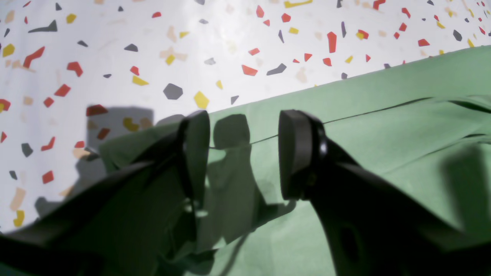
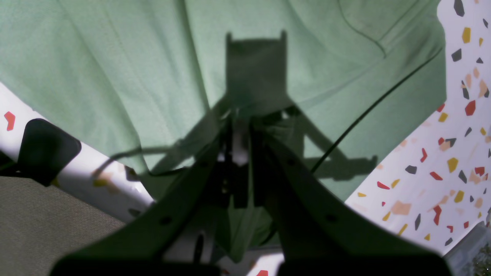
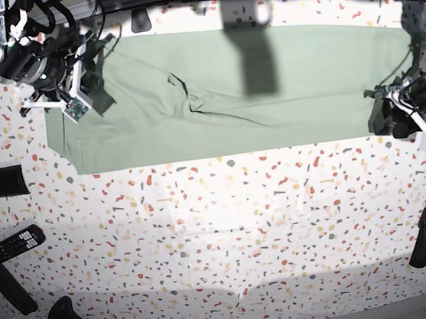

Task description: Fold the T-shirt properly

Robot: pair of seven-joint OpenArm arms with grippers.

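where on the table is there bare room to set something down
The widest free patch is the speckled table in front of the T-shirt, running from its near hem to the table's front edge. It gets crowded at the left edge, by the remote and dark tools, and at the right, around the left gripper. The far strip is covered by cloth.

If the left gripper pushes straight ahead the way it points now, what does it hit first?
Most likely the T-shirt: the open left gripper points down onto its green cloth near the edge, with the table beyond. Depth is unclear.
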